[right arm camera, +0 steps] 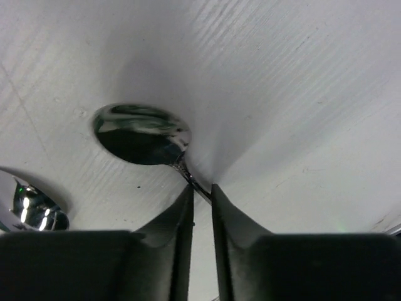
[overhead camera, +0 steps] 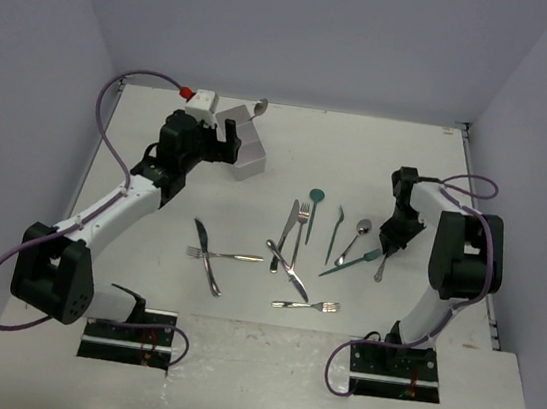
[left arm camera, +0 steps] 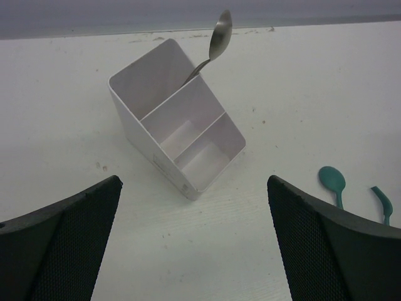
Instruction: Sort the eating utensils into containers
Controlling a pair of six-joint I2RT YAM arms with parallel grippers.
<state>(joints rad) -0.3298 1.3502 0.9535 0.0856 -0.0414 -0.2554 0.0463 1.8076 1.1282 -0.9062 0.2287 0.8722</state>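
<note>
The white three-compartment organiser stands upright at the back left, and one silver spoon sticks out of its far compartment. It also shows in the left wrist view. My left gripper is open and empty just in front of the organiser, with its fingers wide apart. Several silver and teal utensils lie scattered mid-table. My right gripper is down at the table, shut on the neck of a silver spoon whose bowl is just ahead of the fingertips.
A second silver spoon lies just left of the held one, also seen from above. A teal utensil lies close to the right gripper. A teal spoon and another teal piece lie right of the left gripper.
</note>
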